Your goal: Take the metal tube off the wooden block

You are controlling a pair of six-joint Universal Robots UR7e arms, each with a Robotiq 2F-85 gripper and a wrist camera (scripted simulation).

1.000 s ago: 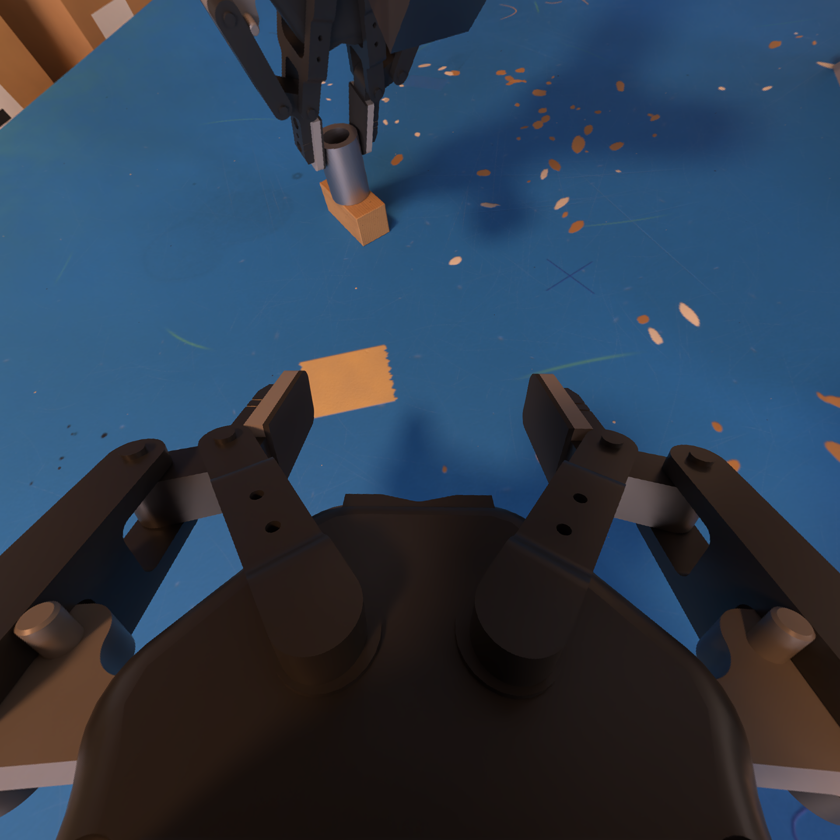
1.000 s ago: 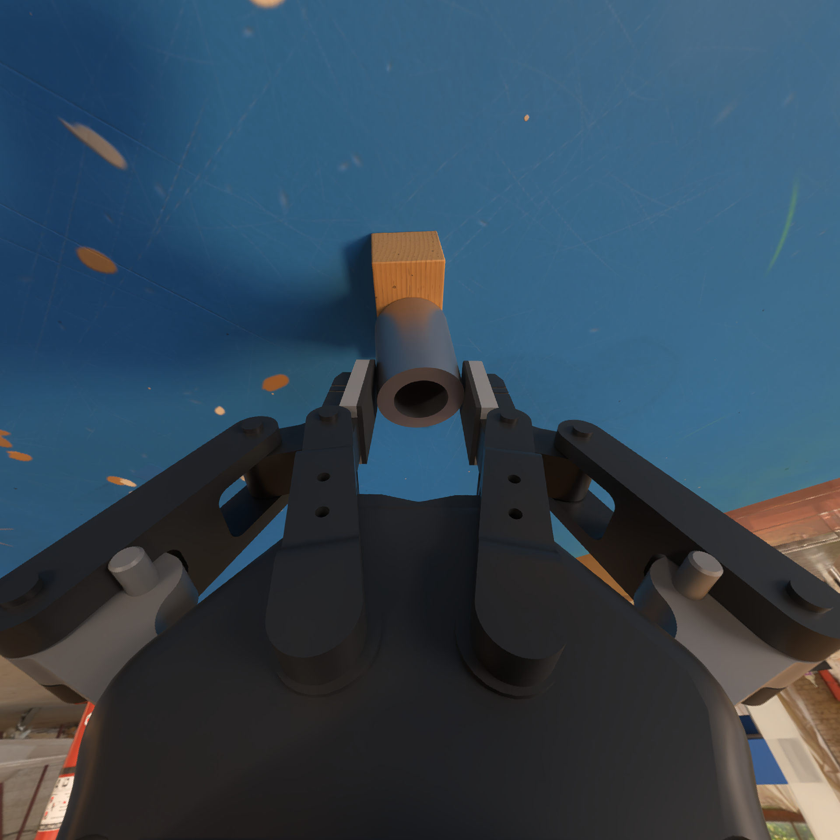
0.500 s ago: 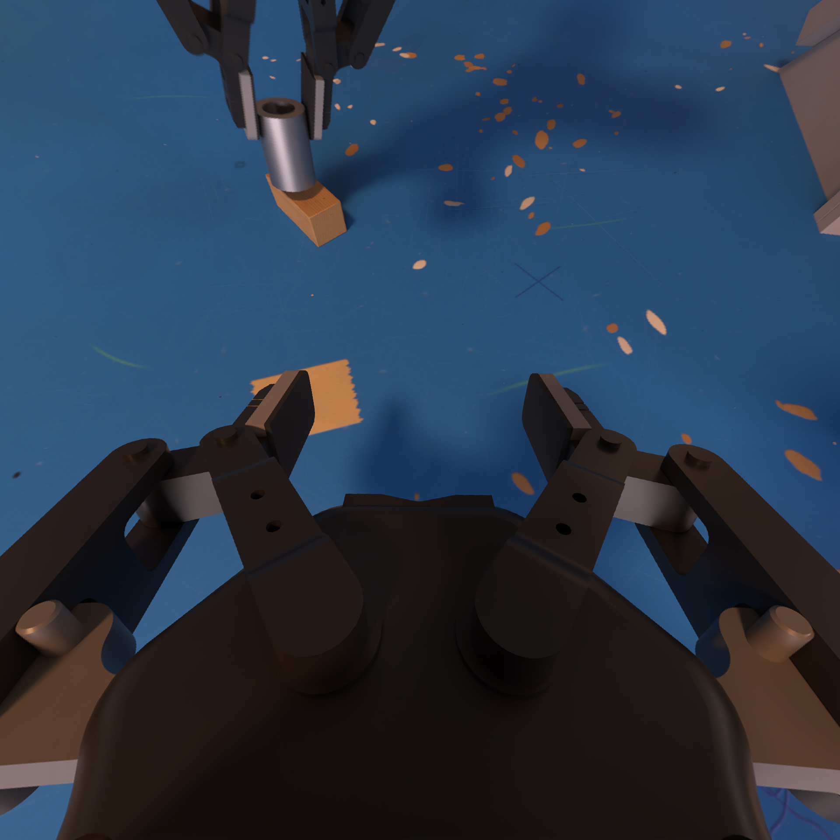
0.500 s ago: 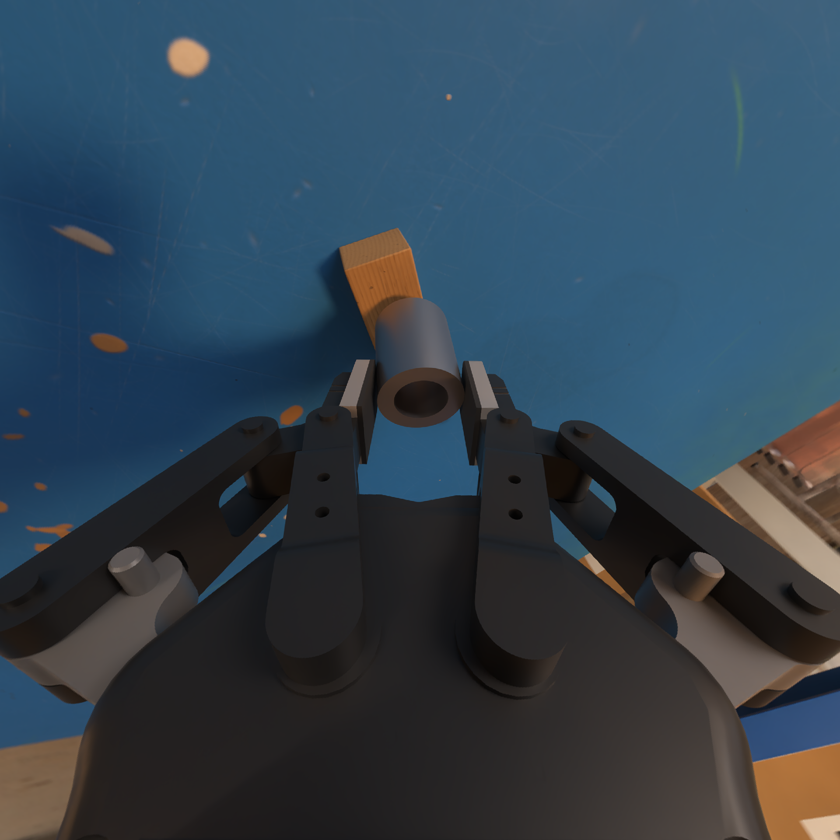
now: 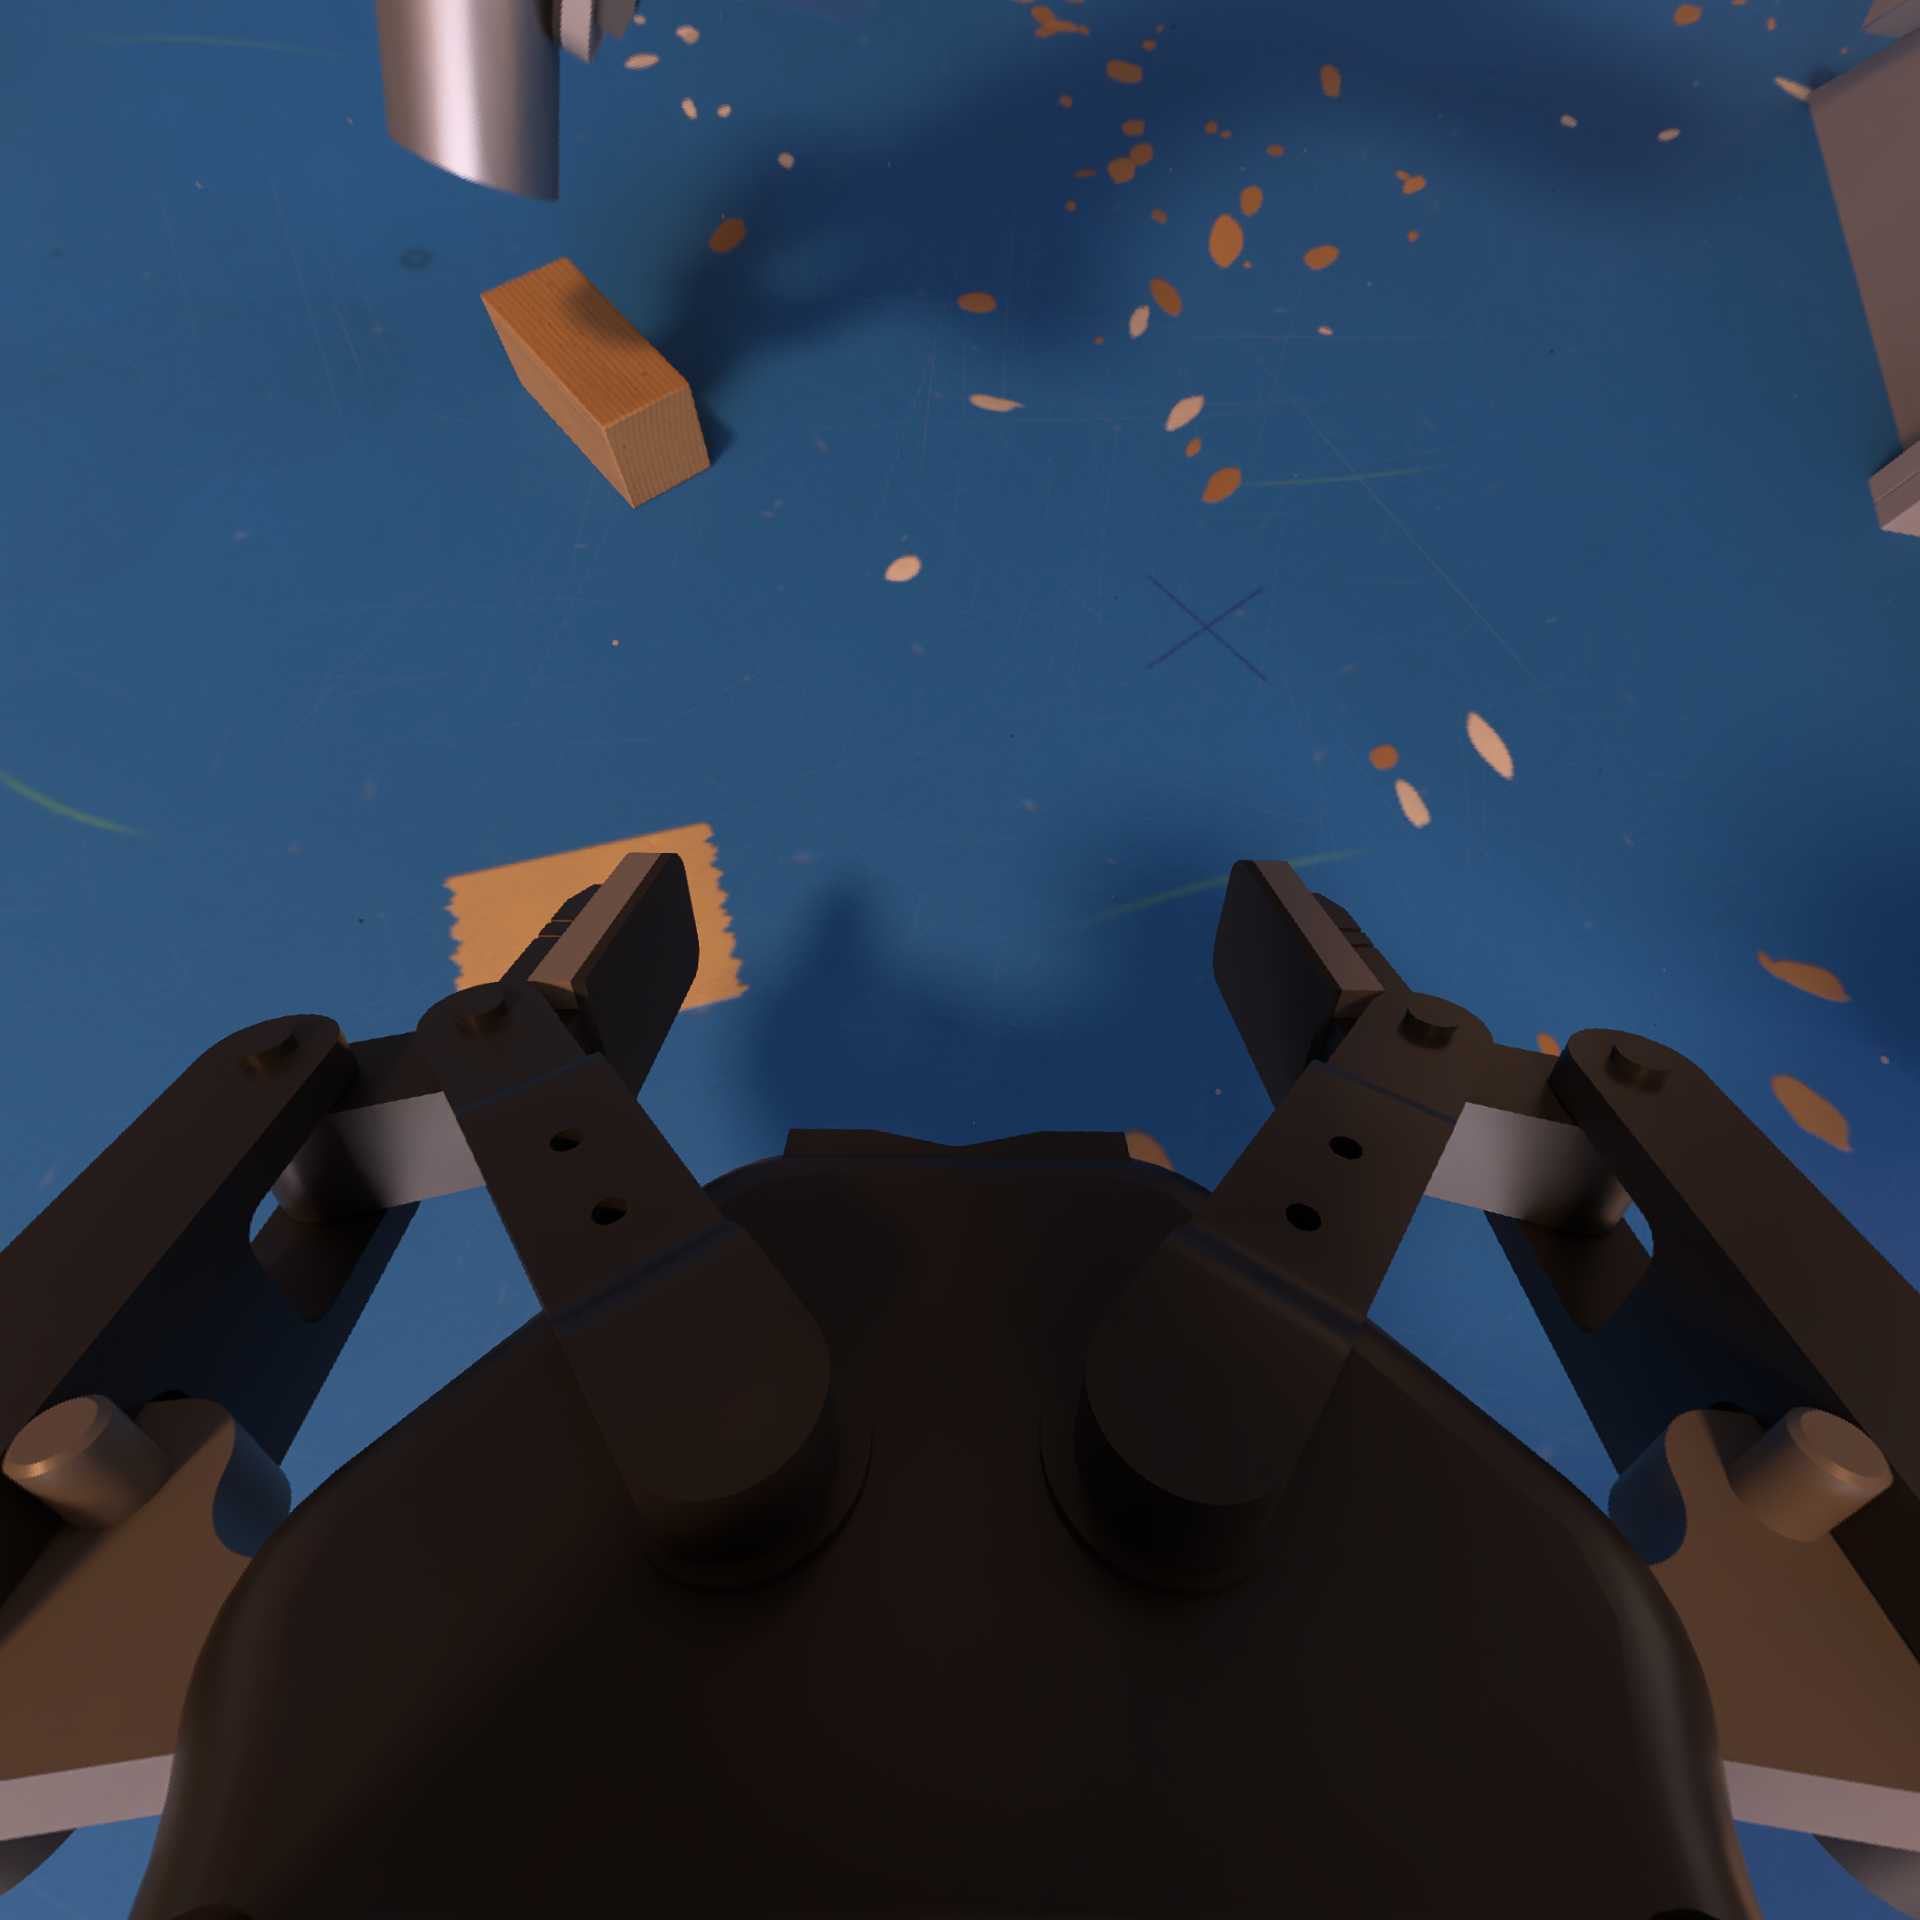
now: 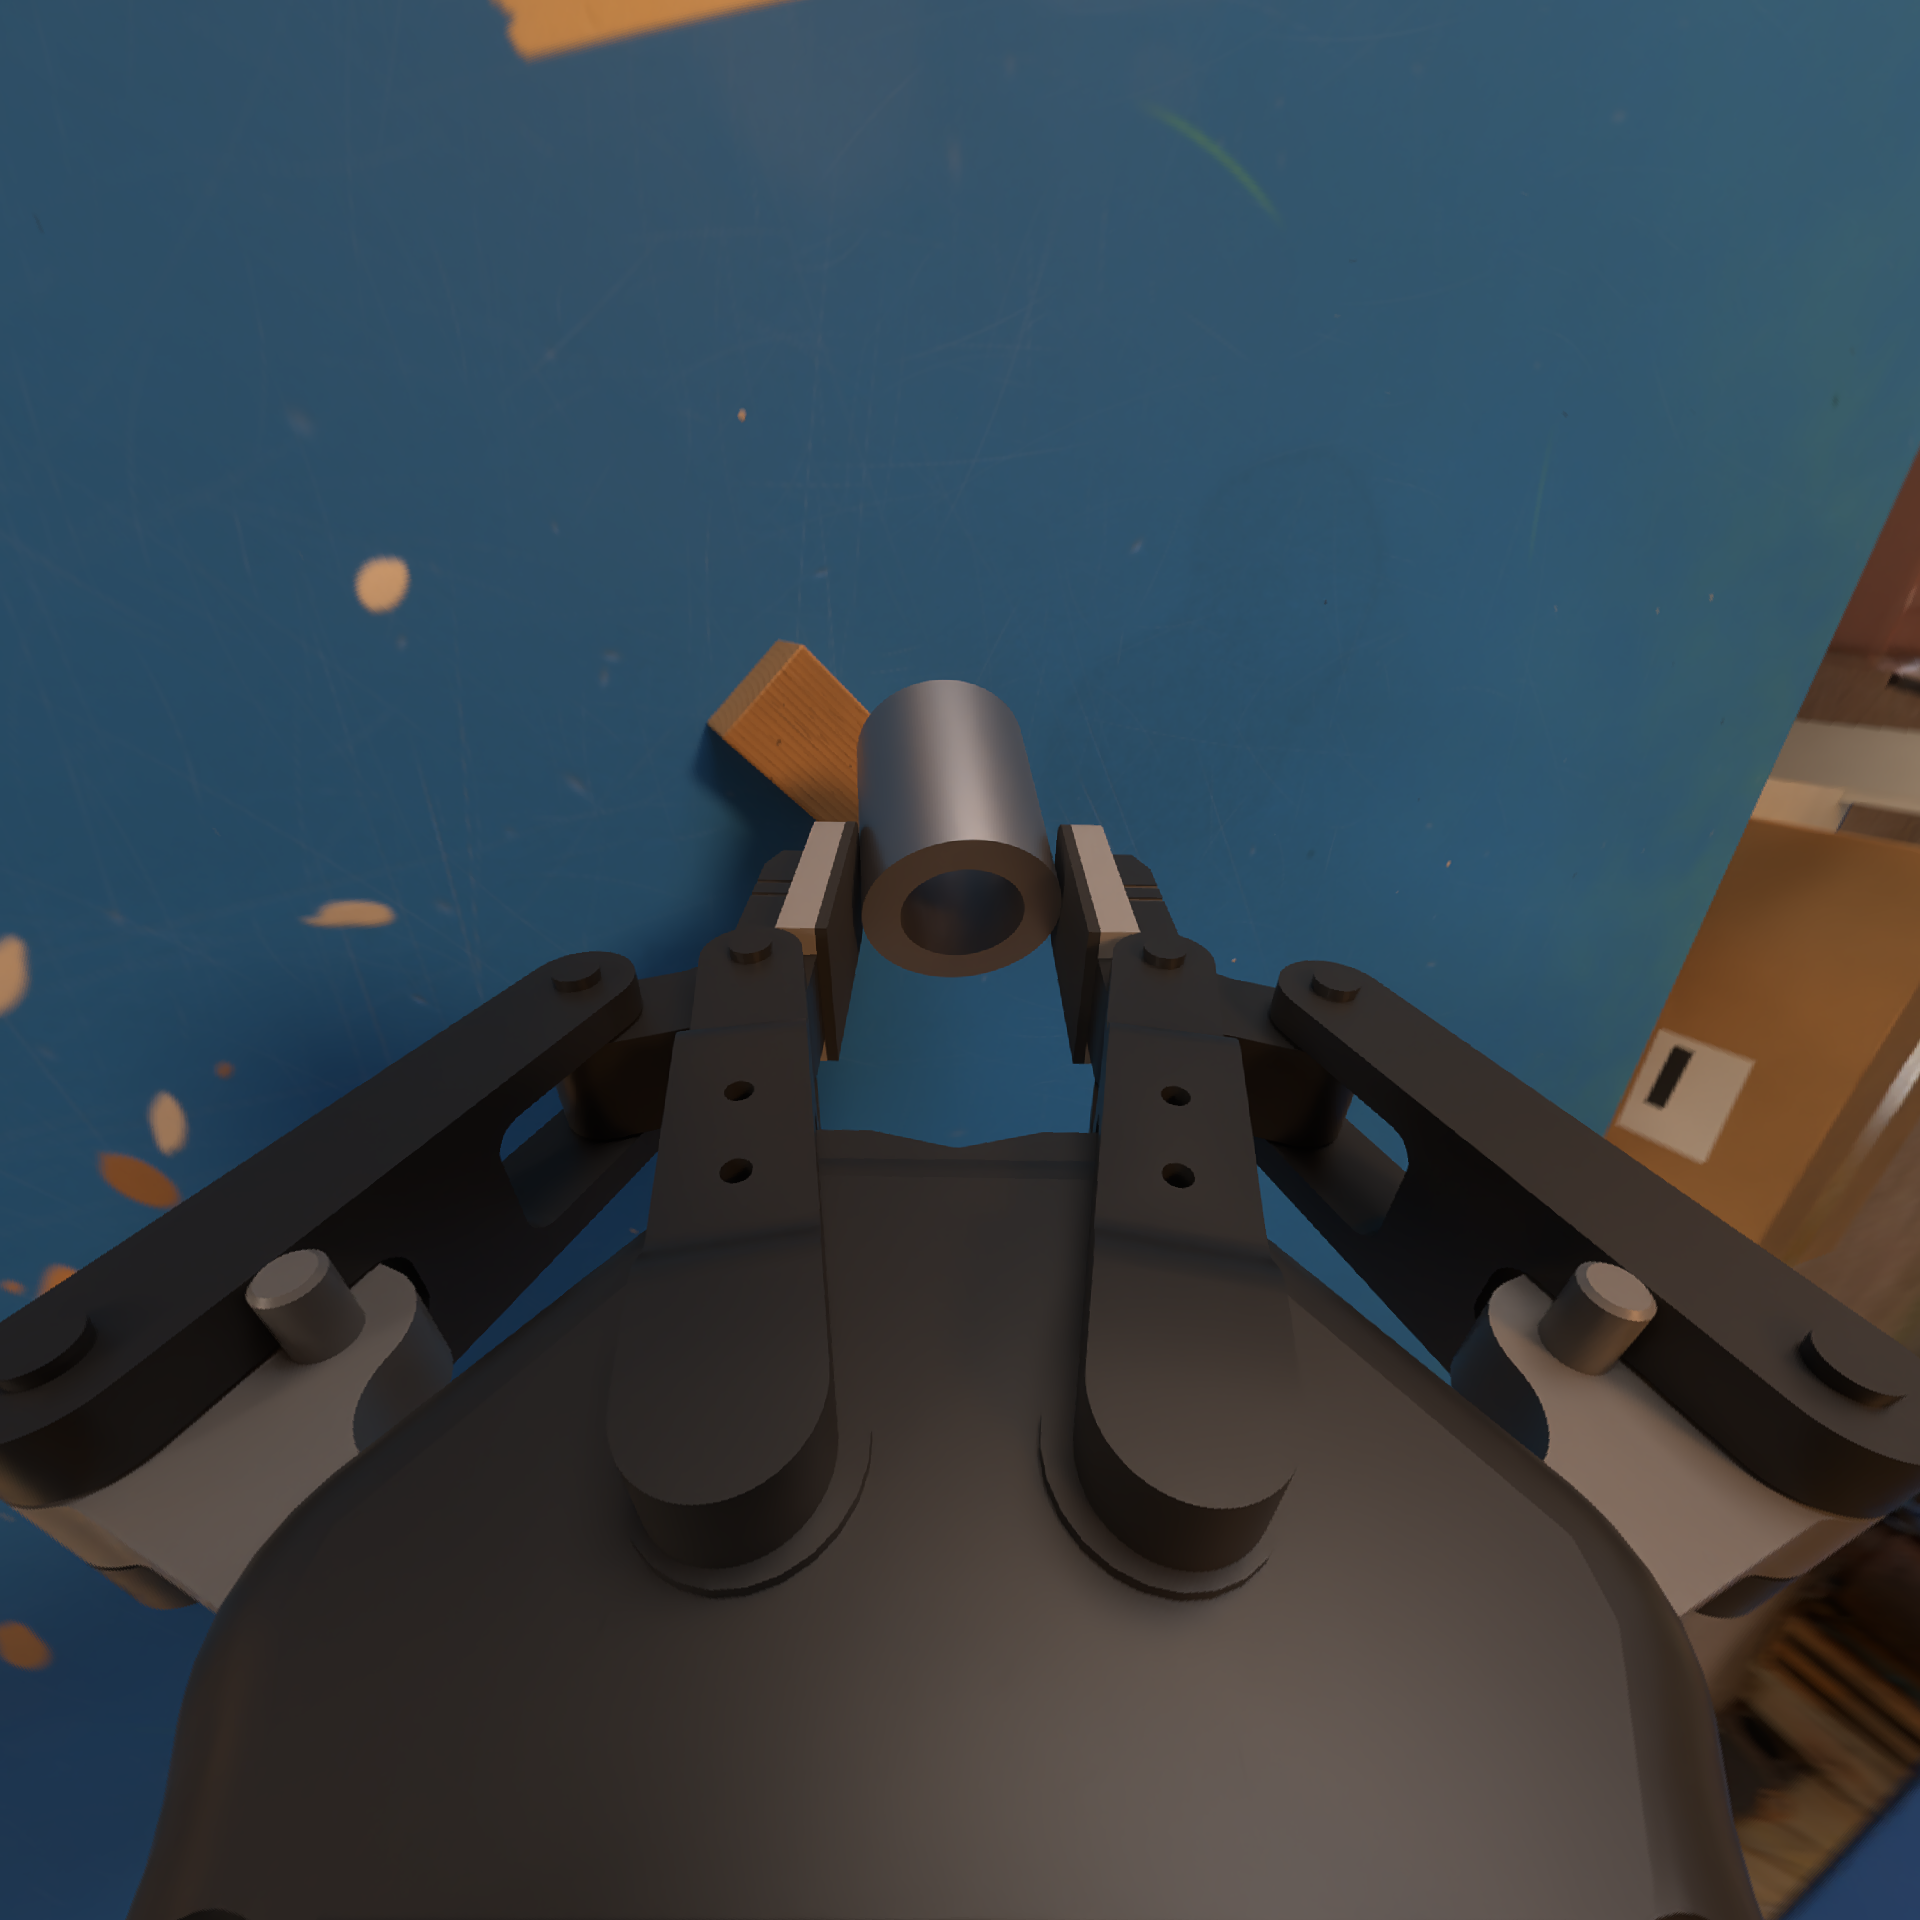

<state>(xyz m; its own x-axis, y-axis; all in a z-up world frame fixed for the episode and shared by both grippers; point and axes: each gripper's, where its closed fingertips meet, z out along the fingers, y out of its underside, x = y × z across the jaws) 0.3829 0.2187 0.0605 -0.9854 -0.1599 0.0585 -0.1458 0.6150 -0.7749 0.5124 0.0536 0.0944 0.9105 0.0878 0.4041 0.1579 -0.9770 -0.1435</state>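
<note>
My right gripper (image 6: 956, 920) is shut on the grey metal tube (image 6: 951, 810) and holds it in the air, clear of the wooden block (image 6: 795, 727). In the left wrist view the tube (image 5: 473, 99) hangs at the top left, apart from and above the wooden block (image 5: 597, 379), which lies alone on the blue table (image 5: 935, 675). My left gripper (image 5: 951, 935) is open and empty, low over the table's near part, well short of the block.
An orange piece of tape (image 5: 488, 925) lies on the table under my left gripper's left finger. Orange flecks (image 5: 1226, 239) dot the table at the back right. A grey box edge (image 5: 1881, 260) stands at the far right. The table edge (image 6: 1766, 831) runs along the right of the right wrist view.
My right gripper has lifted the tube off the block and raised it; the block now lies bare on the table. The left wrist view has drawn closer to the block.
</note>
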